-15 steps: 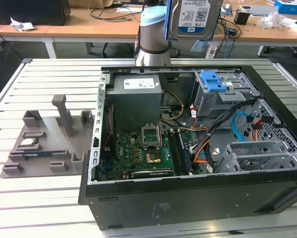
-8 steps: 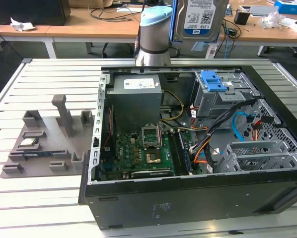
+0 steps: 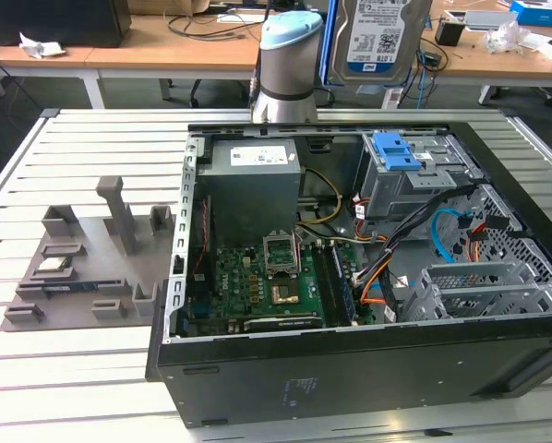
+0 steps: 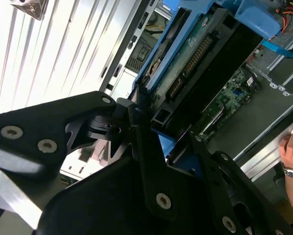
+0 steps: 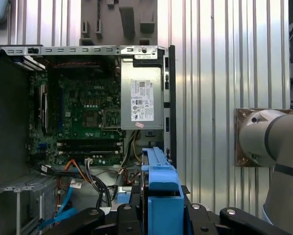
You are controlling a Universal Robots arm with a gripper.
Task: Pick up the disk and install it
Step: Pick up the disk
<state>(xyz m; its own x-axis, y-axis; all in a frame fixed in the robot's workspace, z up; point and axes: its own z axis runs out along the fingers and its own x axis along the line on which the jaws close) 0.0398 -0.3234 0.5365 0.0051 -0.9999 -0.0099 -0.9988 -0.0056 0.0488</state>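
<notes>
The flat silver-grey disk [image 3: 379, 37] has a dull cast-metal face under a smooth white-and-blue paper label. Its blue plastic caddy [image 5: 161, 176] looks moulded, with a slight sheen. The black gripper [image 5: 161, 208] is matt, dotted with bright metal screw heads. The robot arm [image 3: 283, 88] is smooth satin metal with a glossy pale-blue plastic cap. The open black computer case [image 3: 350, 383] is matt painted steel. Its grey drive cage [image 3: 414, 189] is bare sheet metal under a blue plastic latch [image 3: 398, 152]. The ribbed table [image 3: 73, 378] is brushed aluminium, and the grey parts tray [image 3: 82, 277] is matt plastic.
</notes>
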